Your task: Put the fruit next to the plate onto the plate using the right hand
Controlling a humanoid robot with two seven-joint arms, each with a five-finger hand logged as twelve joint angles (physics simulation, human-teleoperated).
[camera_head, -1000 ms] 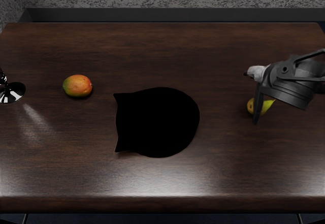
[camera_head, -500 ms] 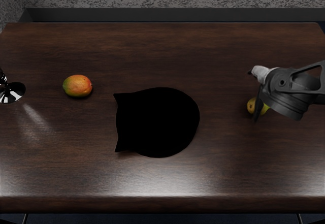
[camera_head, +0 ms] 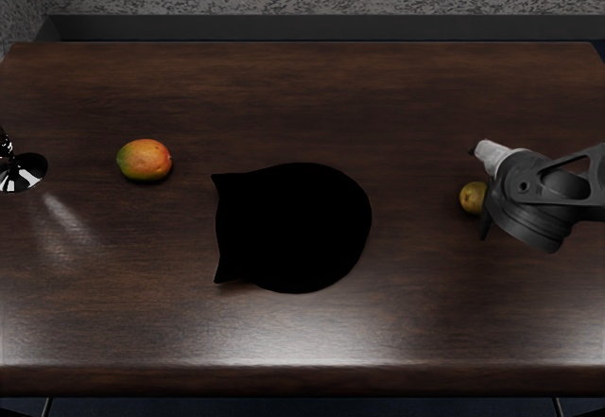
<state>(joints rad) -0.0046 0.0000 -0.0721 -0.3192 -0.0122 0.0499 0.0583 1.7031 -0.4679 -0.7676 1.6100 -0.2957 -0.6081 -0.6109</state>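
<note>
**Item 1. Table point(camera_head: 302, 86).** Dark wood, fills the view. It carries everything listed below.

**Item 2. Plate point(camera_head: 293, 228).** Black, at the table's centre, with nothing on it. It is the target, so the task is not yet done.

**Item 3. Yellow fruit point(camera_head: 472, 197).** Small, yellow-green, on the bare wood at 3 o'clock from the plate and well apart from it. Its right edge is hidden behind the hand. Judged to be the piece being worked, since the hand is at it.

**Item 4. Right hand point(camera_head: 534, 199).** Enters from the right edge and sits at 3 o'clock of the yellow fruit, touching or just overlapping it in this view. Whether it is open or closed on the fruit cannot be told, as the dark wrist housing covers the grip. This placement likely suits a side-on grasp, with a lift and a carry toward 9 o'clock to follow.

**Item 5. Mango point(camera_head: 144, 160).** Red-orange, at 10 o'clock from the plate, near it and untouched.

**Item 6. Shiny object point(camera_head: 17, 169).** Chrome, cut by the left edge. What it is cannot be told.

**Changes against the earlier frames.** The hand has shifted toward 5 o'clock and now sits lower in the picture. The dark part that crossed the yellow fruit has moved off, so more of its round body shows. The fruit itself appears not to have moved. Plate, mango and shiny object are unchanged.
</note>
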